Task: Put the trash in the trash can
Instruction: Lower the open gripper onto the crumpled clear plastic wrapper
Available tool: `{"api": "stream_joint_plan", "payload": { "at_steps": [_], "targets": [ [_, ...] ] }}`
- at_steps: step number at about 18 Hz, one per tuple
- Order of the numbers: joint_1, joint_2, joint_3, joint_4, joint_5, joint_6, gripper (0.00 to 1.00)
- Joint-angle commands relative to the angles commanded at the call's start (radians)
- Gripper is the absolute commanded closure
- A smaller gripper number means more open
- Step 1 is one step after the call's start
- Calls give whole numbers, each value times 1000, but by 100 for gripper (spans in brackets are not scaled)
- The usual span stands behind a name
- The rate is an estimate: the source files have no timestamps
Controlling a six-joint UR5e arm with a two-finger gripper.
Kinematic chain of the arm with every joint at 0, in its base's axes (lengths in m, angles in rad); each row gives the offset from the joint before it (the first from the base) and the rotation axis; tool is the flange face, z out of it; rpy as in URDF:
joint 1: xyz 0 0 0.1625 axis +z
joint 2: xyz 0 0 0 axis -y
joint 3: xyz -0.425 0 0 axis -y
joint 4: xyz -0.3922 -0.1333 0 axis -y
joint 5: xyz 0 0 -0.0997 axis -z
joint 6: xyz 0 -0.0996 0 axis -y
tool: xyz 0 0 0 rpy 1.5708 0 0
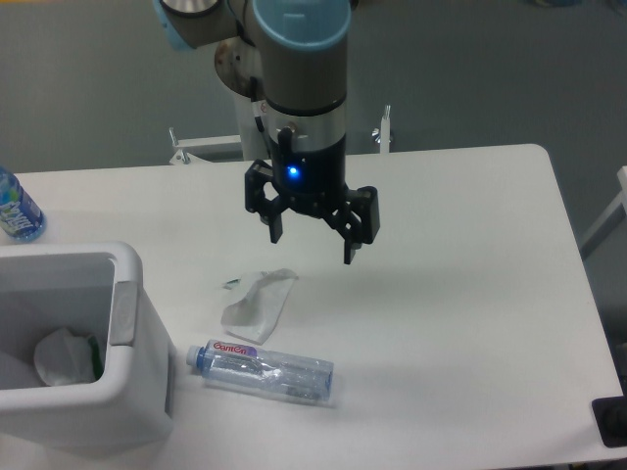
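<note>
**Two pieces still out on the worktop, bin partly filled**

From where I stand, the job looks only partway done. The trash can (122, 318) sits at the near left corner of the worktop (470, 294), and there is already something pale and crumpled (61, 354) lying inside it, though I can't make out exactly what it is. Whether that counts as earlier progress I can only guess.

What is plainly left: the crumpled plastic wrapper (259, 305) lies flat on the worktop just right of the can, and the clear bottle with the pink-red label (263, 370) lies on its side just in front of the wrapper, cap pointing toward the can. Neither one is touched by anything.

The gripper (312, 233) hangs above the worktop, behind and a little right of the wrapper, its fingers (351, 245) spread apart and holding nothing. I would judge the wrapper to be the nearer pick.

A blue-labelled bottle (18, 209) stands upright at the far left edge, apart from all this.
</note>
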Motion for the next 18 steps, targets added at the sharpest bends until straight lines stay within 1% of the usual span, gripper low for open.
{"api": "stream_joint_plan", "payload": {
  "at_steps": [3,6,7,8,9,10,12,13,14,16,18],
  "targets": [
    [-2,3,-35,0,34,-2,0],
    [-9,3,-72,3,28,0,0],
    [-9,2,-98,17,28,-2,0],
    [-11,2,-127,44,26,0,0],
    [-12,2,-164,84,26,0,0],
    [-20,2,-195,122,18,-5,0],
    [-55,-6,-257,169,6,-37,0],
    [-60,-9,-281,188,5,-41,0],
    [-69,-14,-296,202,-6,-43,0],
    [-101,-32,-327,207,-50,-35,0],
    [-116,-70,-350,212,-61,-34,0]
  ]
}}
